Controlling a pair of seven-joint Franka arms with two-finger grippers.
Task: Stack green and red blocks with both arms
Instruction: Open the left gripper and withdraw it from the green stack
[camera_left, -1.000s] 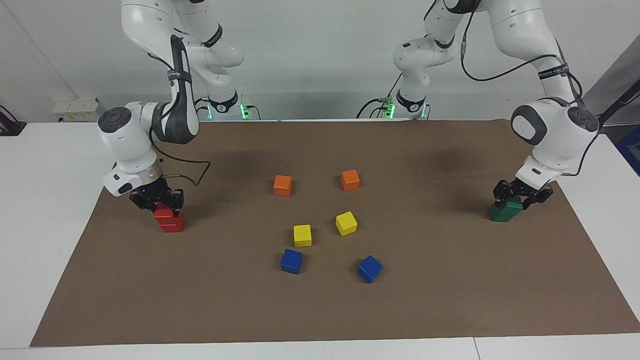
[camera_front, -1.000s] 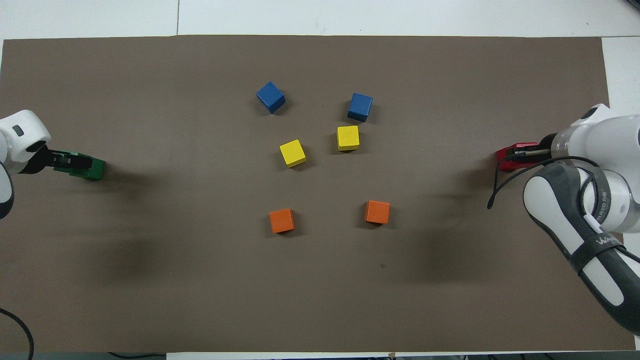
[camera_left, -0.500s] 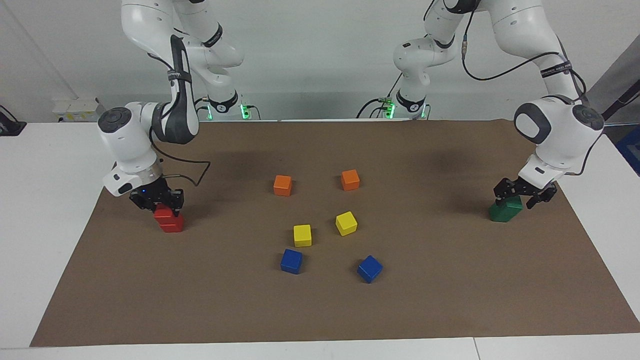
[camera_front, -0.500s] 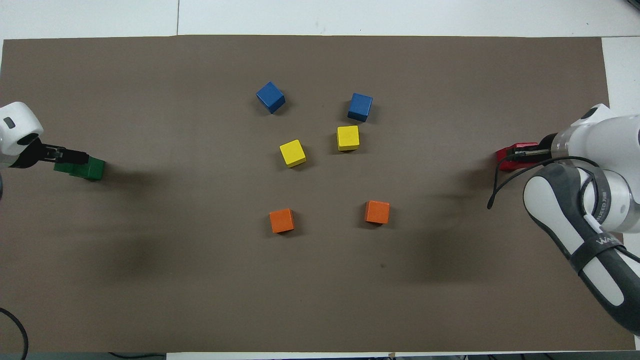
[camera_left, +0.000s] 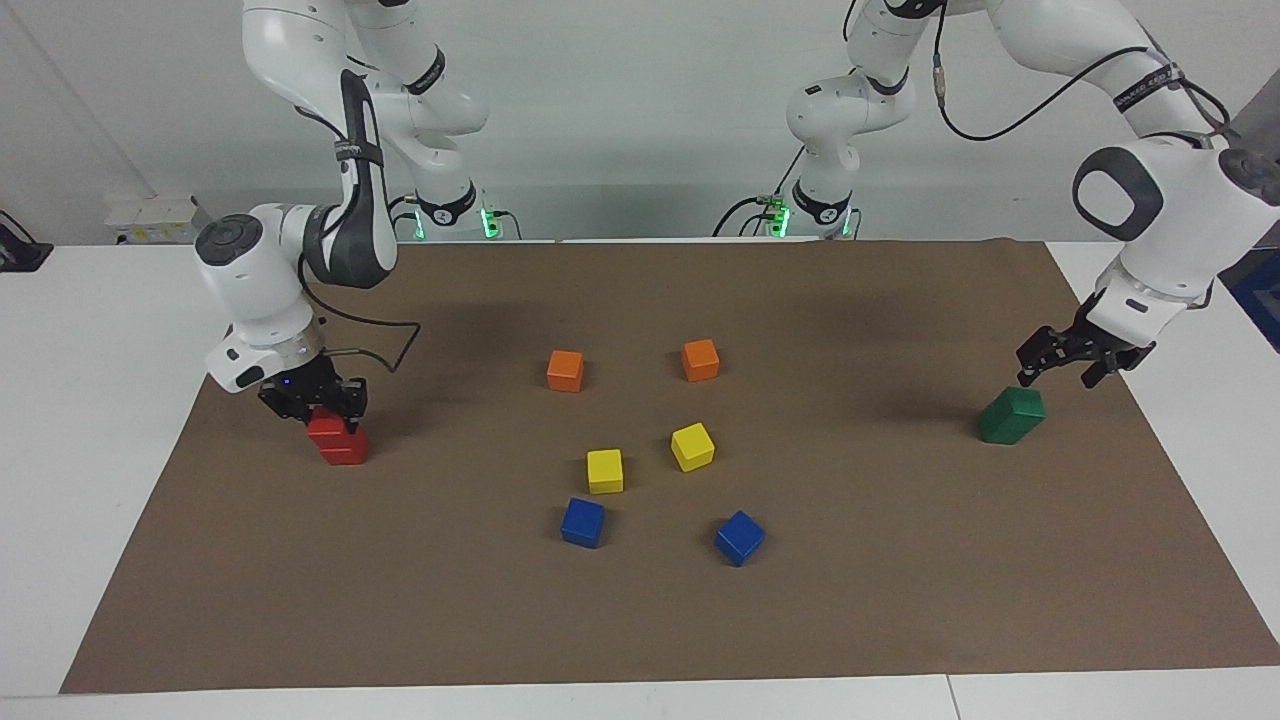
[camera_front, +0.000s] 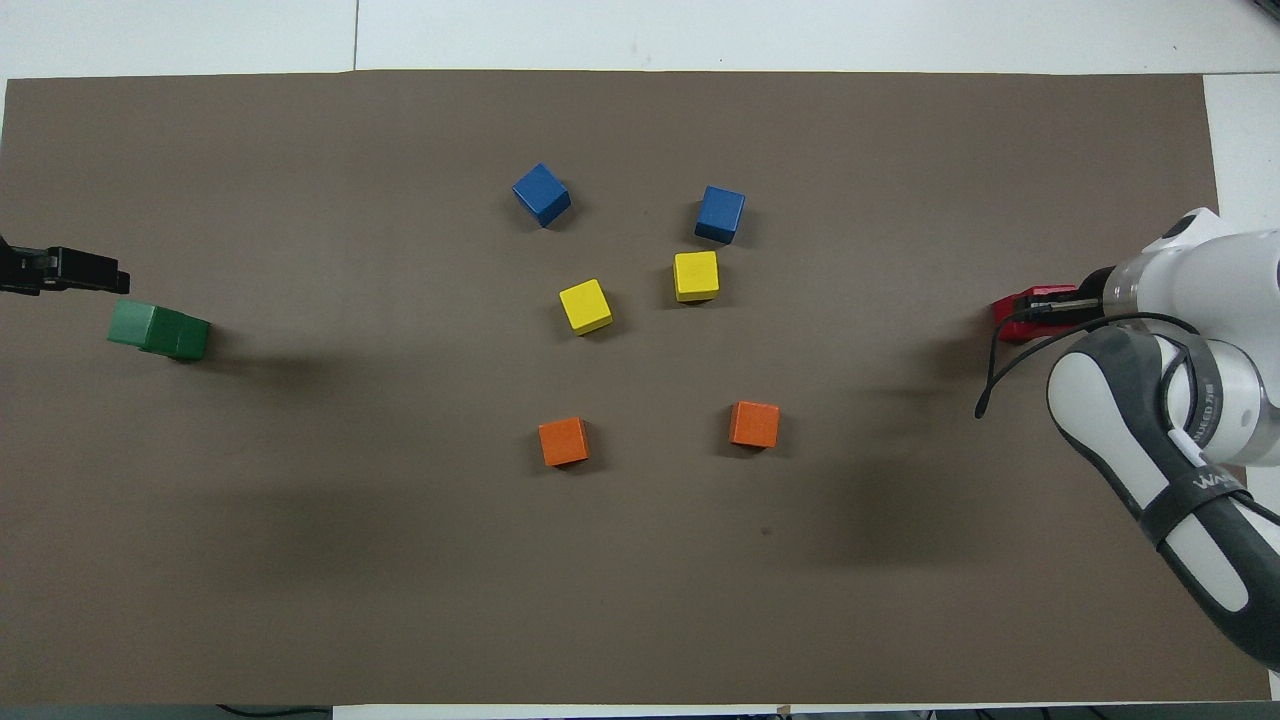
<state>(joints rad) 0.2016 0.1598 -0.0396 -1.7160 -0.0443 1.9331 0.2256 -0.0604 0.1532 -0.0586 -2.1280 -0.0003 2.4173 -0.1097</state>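
The right hand is clamped on the upper red block, which sits on the lower red block. The left hand, fingers apart, hangs just above the green stack. Orange cubes, yellow cubes and blue cubes lie mid-bench, well apart from both hands.

From my remote console I count two red blocks stacked under the right gripper, two green blocks stacked below the left gripper, two orange cubes, two yellow cubes, two blue cubes
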